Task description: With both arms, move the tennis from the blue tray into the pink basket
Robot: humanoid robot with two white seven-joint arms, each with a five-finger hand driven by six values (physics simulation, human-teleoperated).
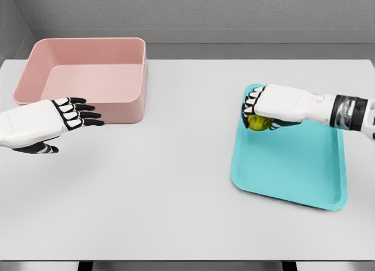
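Note:
A yellow-green tennis ball [258,123] lies at the far left end of the blue tray [293,165], on the right of the table. My right hand [255,110] comes in from the right and covers the ball from above, its fingers curled around it; most of the ball is hidden under the palm. The pink basket [88,78] stands at the back left, empty. In front of the basket's near wall, my left hand [79,114] hovers with its fingers stretched out flat toward the right, holding nothing.
The white table [170,189] stretches between the two hands. A grey wall runs behind the table's far edge.

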